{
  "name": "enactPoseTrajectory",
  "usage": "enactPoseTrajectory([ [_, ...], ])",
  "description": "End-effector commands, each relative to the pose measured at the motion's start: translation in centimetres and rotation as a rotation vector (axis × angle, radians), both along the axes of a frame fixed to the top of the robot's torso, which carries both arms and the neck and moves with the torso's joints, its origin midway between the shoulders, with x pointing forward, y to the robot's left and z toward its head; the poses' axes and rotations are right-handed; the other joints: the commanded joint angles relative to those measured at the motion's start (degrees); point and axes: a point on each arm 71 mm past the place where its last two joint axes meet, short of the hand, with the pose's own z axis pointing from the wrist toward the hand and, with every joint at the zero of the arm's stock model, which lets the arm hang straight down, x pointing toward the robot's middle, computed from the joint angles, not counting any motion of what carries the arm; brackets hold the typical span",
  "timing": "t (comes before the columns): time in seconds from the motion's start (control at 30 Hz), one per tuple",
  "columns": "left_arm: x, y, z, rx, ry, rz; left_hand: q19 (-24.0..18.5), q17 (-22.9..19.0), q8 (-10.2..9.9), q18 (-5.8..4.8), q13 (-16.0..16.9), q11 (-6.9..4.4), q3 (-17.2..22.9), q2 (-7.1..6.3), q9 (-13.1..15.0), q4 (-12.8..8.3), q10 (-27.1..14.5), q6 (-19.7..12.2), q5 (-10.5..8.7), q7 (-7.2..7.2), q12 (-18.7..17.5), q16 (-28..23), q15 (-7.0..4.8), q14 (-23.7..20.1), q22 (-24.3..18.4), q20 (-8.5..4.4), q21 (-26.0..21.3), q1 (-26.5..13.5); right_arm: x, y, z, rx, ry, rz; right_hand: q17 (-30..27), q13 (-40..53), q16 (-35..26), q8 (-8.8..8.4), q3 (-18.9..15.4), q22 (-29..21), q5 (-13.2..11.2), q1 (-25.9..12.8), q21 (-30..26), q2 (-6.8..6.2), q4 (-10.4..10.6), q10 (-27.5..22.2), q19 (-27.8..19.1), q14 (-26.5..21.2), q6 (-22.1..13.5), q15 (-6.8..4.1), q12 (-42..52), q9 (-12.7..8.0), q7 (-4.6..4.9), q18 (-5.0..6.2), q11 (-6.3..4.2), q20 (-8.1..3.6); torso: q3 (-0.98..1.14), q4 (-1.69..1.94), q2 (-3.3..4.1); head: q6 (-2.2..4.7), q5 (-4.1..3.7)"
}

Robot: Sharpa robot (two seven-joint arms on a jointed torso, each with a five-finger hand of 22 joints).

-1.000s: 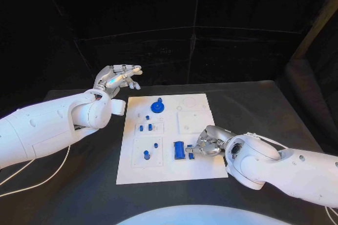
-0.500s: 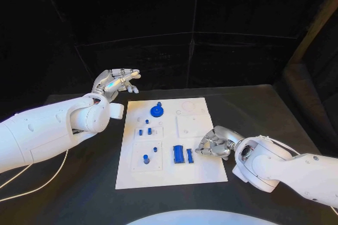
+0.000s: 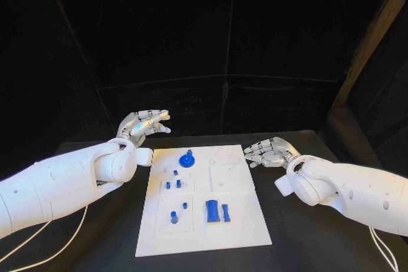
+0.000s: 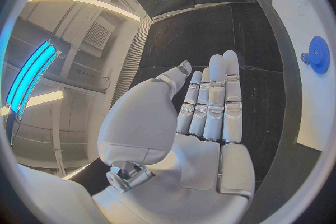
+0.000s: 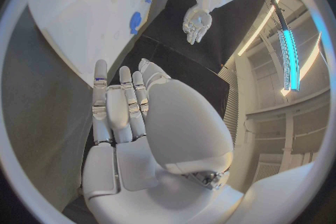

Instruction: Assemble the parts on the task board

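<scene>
Both hands hover empty with fingers apart, left hand (image 3: 144, 124) and right hand (image 3: 267, 151) flanking the task board (image 3: 234, 225); you draw the right hand back from the rectangular blue part (image 3: 211, 210), keeping it raised

Parts (image 3: 213, 210) on task board (image 3: 238, 225); hands flanking

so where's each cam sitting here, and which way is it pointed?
Head: on the robot's head, looking down at the board; left hand and right hand lifted either side, both arms in.
Left wrist: behind the left hand, looking along the open palm to the table and the board's edge.
Right wrist: behind the right hand, looking across the board to the left hand.
Shared: the round blue part shows in head and left wrist.
</scene>
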Motion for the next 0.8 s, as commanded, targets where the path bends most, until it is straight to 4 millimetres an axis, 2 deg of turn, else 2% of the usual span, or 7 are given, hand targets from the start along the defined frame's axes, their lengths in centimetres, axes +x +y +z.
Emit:
enactPoseTrajectory([
  [0.03, 0.4, 0.2, -0.4, -0.061, 0.000, 0.008, -2.48, -2.47, -0.51, 0.45, -0.08, 0.76, -0.19, 0.08, -0.09, 0.10, -0.36, -0.68, -0.07, 0.34, -1.08, -5.53, 0.78, -1.98, -1.91, 0.68, -2.83, 0.15, 1.8, 0.2, 1.0, 0.265, -0.094, -0.015, -0.11, -3.91, -8.56, -1.23, 0.49, -2.74, 0.55, -1.53, -4.58, -1.45, 0.59, 1.23, -0.59, -5.24, 0.51, 0.51, -2.38, -1.39, 0.36, 0.13, 0.33, 1.49, -0.11, -0.28, -1.13, 1.75, 0.46],
  [0.37, 1.1, 0.0, -1.9, -0.053, 0.021, 0.030, -17.72, -11.47, -3.67, -0.12, -0.08, 3.42, -0.97, 0.32, -0.09, 0.19, -1.70, -2.14, -0.09, 0.61, -7.04, -27.59, 6.18, -10.12, -12.52, 6.18, -17.57, 0.34, 4.3, 1.5, 1.1, 0.323, -0.157, -0.017, -5.54, -13.33, -34.19, -2.38, 2.59, -7.44, 0.16, -4.11, -14.52, -1.69, -1.61, 2.81, 3.31, -12.41, 0.91, 0.94, -5.61, -6.50, 0.53, 0.35, 1.12, 2.47, 0.41, 0.02, -1.09, 3.77, 1.65],
  [0.4, 1.0, 0.1, -2.1, -0.025, 0.035, 0.037, -30.41, -13.01, -5.66, -2.88, -3.62, 0.29, -6.49, 2.06, -3.84, 0.46, -18.14, -18.41, -2.88, -2.46, -9.97, -32.31, 3.15, -25.48, -17.99, 1.49, -19.12, -22.05, 4.1, 1.4, 0.7, 0.244, -0.123, -0.039, -26.04, -17.14, -43.84, -6.04, -0.35, -11.10, -4.23, -28.81, -18.93, -0.10, -3.96, -16.38, -13.24, -30.79, -15.86, -3.64, -9.34, -8.53, -2.71, -3.09, -1.42, -1.06, 0.21, -0.22, -1.33, 3.47, 1.58],
  [0.43, 1.0, 0.1, -2.1, -0.025, 0.035, 0.037, -30.82, -13.32, -5.91, -2.87, -3.62, 0.31, -6.69, 2.06, -3.84, 0.46, -18.26, -18.60, -2.88, -2.60, -10.36, -33.11, 3.25, -25.60, -18.49, 1.69, -19.50, -22.20, 4.1, 1.4, 0.7, 0.245, -0.124, -0.039, -26.66, -17.14, -45.33, -6.04, -0.41, -11.10, -4.28, -29.46, -19.37, 3.96, -4.19, -16.64, -13.15, -31.33, -16.14, -3.64, -9.34, -8.77, -2.76, -3.09, -1.23, -1.11, 0.22, -0.19, -1.34, 3.46, 1.57],
  [0.67, 0.0, -0.9, -2.2, 0.000, 0.038, 0.050, -38.18, -17.84, -11.05, -3.77, -3.62, -1.34, -10.02, 2.06, -3.84, 0.46, -27.35, -27.58, -2.88, -4.41, -12.32, -36.54, 1.91, -34.12, -21.98, -0.61, -24.38, -34.50, 3.2, 2.1, 1.1, 0.278, -0.138, -0.078, -38.06, -17.14, -51.94, -6.04, -1.99, -11.10, -6.86, -43.33, -22.13, 3.96, -5.77, -27.11, -21.96, -41.50, -25.47, -3.64, -9.34, -14.11, -4.45, -4.07, -2.51, -3.14, 0.86, 1.87, -1.57, 2.84, 1.14],
  [0.77, -0.9, -1.7, -2.2, 0.020, 0.039, 0.060, -40.78, -17.84, -11.05, -4.38, -3.62, -1.94, -11.19, 2.06, -3.84, 0.46, -30.60, -30.81, -2.88, -5.06, -13.01, -37.64, 1.38, -37.18, -23.16, -1.50, -24.38, -38.92, 2.4, 2.7, 1.5, 0.303, -0.146, -0.111, -42.17, -17.14, -54.14, -6.04, -2.55, -11.10, -7.76, -48.29, -23.09, 3.96, -6.33, -30.90, -25.16, -45.19, -28.82, -3.64, -9.34, -14.11, -5.08, -4.69, -6.60, -3.85, 1.19, 2.92, -1.69, 2.53, 0.92],
  [0.8, -1.3, -2.0, -2.2, 0.028, 0.039, 0.064, -41.67, -17.84, -11.05, -4.37, -3.62, -2.15, -11.59, 2.06, -3.84, 0.46, -31.72, -31.92, -2.88, -5.30, -13.21, -38.01, -2.79, -38.22, -23.57, -1.81, -24.38, -40.43, 2.1, 2.9, 1.7, 0.312, -0.149, -0.123, -43.44, -17.14, -54.81, -6.04, -2.71, -11.10, -8.03, -49.83, -23.37, 3.96, -10.42, -32.08, -26.16, -46.34, -29.86, -3.64, -9.34, -14.11, -5.29, -4.69, -6.60, -4.08, 1.26, 3.15, -1.72, 2.46, 0.87],
])
